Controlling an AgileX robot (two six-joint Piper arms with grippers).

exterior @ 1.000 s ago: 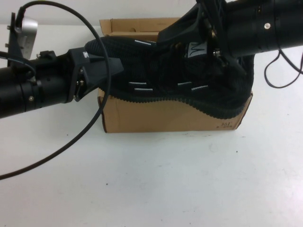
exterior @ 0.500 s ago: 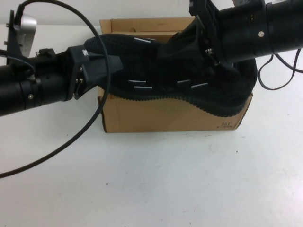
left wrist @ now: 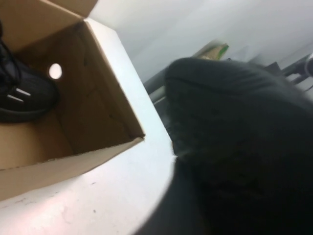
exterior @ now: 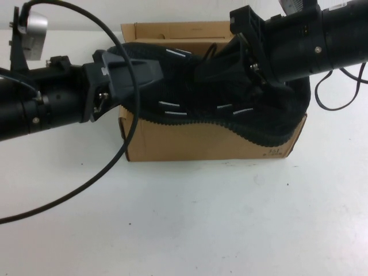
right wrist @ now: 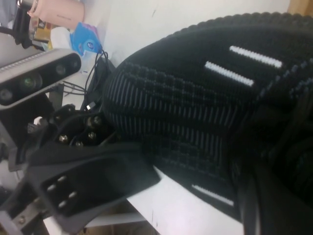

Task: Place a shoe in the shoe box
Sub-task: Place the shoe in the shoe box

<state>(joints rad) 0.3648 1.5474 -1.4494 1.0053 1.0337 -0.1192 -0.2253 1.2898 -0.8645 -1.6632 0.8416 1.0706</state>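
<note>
Left gripper (exterior: 146, 72) jaws widened, mesh shoe (exterior: 230, 109), right gripper (exterior: 241, 54), corrugated shoe box (exterior: 195, 144)

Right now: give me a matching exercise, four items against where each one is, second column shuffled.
Items:
1. shoe
2. second shoe
3. left gripper
4. right gripper

Places:
A. at the shoe's toe end, on the robot's left
B. inside the shoe box, by the end with the round hole
C. held in the air above the shoe box
D. at the shoe's tongue, on the robot's right

Pairs: 1-C, 2-B, 3-A, 4-D
</note>
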